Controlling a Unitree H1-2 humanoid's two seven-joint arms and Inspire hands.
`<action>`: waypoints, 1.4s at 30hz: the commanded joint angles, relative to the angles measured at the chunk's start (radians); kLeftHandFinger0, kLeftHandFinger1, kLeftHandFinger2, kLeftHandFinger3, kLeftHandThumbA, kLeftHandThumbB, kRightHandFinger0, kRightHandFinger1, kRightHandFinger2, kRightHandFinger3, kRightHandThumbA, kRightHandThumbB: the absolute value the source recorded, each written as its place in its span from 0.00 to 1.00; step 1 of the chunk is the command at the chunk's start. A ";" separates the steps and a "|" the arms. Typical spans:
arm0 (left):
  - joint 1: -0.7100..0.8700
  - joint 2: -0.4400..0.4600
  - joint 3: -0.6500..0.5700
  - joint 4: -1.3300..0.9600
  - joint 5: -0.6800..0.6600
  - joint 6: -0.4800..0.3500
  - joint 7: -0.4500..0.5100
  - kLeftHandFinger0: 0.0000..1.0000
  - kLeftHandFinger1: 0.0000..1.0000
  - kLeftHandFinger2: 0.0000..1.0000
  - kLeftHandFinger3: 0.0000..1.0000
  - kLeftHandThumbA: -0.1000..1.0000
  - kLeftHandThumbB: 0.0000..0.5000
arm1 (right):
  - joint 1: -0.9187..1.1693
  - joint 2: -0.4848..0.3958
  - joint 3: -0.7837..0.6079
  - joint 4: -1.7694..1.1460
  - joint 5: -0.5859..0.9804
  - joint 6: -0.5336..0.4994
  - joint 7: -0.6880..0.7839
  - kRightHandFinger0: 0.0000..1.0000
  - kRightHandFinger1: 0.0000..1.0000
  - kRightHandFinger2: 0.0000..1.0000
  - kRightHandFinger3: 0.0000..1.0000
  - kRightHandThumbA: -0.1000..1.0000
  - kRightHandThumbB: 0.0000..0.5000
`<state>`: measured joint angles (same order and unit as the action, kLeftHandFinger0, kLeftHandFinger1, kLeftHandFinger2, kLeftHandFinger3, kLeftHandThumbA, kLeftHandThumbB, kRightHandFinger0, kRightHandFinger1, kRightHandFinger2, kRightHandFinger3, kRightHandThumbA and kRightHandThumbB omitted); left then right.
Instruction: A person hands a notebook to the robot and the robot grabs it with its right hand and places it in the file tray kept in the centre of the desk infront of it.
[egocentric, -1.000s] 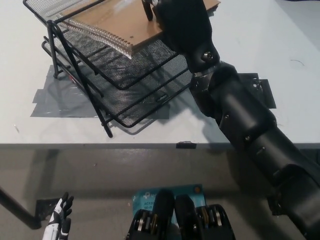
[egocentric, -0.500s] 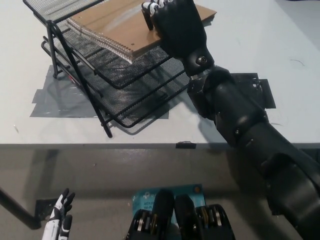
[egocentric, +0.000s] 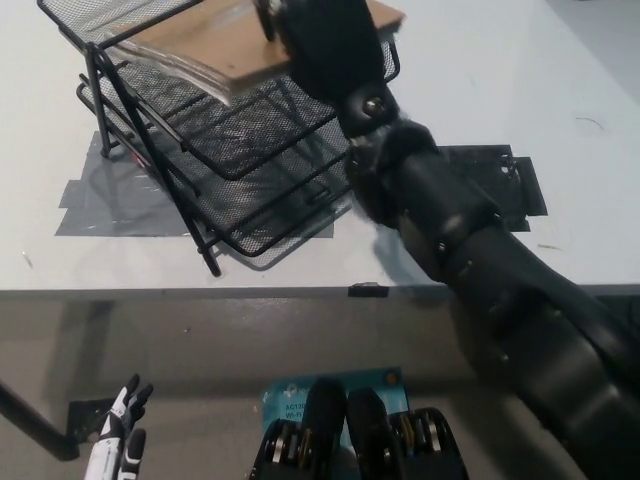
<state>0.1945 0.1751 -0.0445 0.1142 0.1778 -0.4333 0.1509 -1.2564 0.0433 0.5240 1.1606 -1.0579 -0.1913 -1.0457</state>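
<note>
The notebook, brown-covered with a spiral binding along its near edge, lies partly inside the black mesh file tray, under the top tier. Its right corner juts out past the tray's side. My black right hand reaches in from the lower right and is shut on the notebook's right end, with fingertips over the cover. My white left hand rests low at the picture's lower left, below the desk edge, fingers apart and holding nothing.
The three-tier tray stands on grey tape patches on the white desk. A second dark tape patch lies to the right of my arm. The desk's front edge runs across the middle of the view.
My right arm has pushed left and away, carrying the notebook deeper under the tray's top tier. The whole view has shifted slightly. The left hand has stayed put.
</note>
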 joint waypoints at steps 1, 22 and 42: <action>0.019 0.000 0.000 -0.037 0.021 -0.037 0.001 1.00 0.98 0.94 1.00 1.00 0.60 | -0.135 0.034 -0.008 -0.011 0.042 0.022 -0.074 0.00 0.00 0.08 0.27 0.96 0.00; -0.008 0.002 0.011 -0.042 0.045 -0.035 -0.004 0.97 0.91 0.85 1.00 1.00 0.64 | 0.052 -0.119 0.027 -0.403 0.258 0.157 0.928 1.00 1.00 1.00 1.00 0.83 0.72; -0.061 0.021 0.005 -0.018 0.009 -0.037 -0.008 0.91 0.83 0.79 0.92 1.00 0.53 | -0.263 -0.751 0.018 -1.235 1.008 0.661 1.997 1.00 1.00 1.00 1.00 0.51 1.00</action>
<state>0.1783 0.1732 -0.0440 0.1351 0.1887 -0.4279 0.1505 -1.0785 -0.1349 0.5658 0.8582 -0.9151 -0.0895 -0.5204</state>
